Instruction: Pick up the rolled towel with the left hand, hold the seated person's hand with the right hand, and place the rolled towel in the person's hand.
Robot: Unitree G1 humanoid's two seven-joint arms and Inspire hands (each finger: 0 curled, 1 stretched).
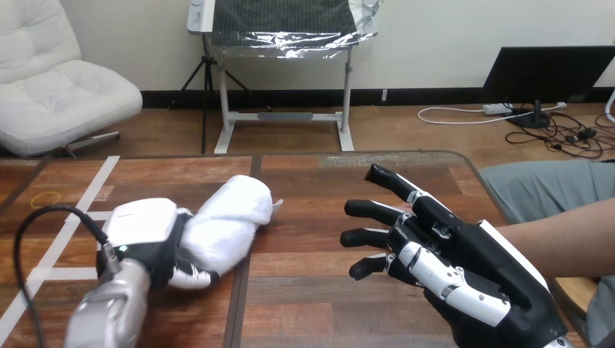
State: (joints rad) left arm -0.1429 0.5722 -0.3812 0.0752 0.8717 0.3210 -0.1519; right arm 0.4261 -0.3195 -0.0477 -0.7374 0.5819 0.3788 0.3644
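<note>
The wooden desk (326,290) spans the view, with white tape lines (80,203) crossing its left part. At the near left, the left robot hand (145,232) has its fingers curled round one end of the rolled towel (228,221) - a white bundle that reaches from the hand toward the far right, at the desk's left-centre. Whether the towel rests on the desk or hangs just off it cannot be told. At the near right, the right robot hand (464,268) is over the desk with fingers straight and spread, pointing left and holding nothing. The person's forearm (558,228) comes in from the right edge and runs behind this hand - contact between them cannot be told.
</note>
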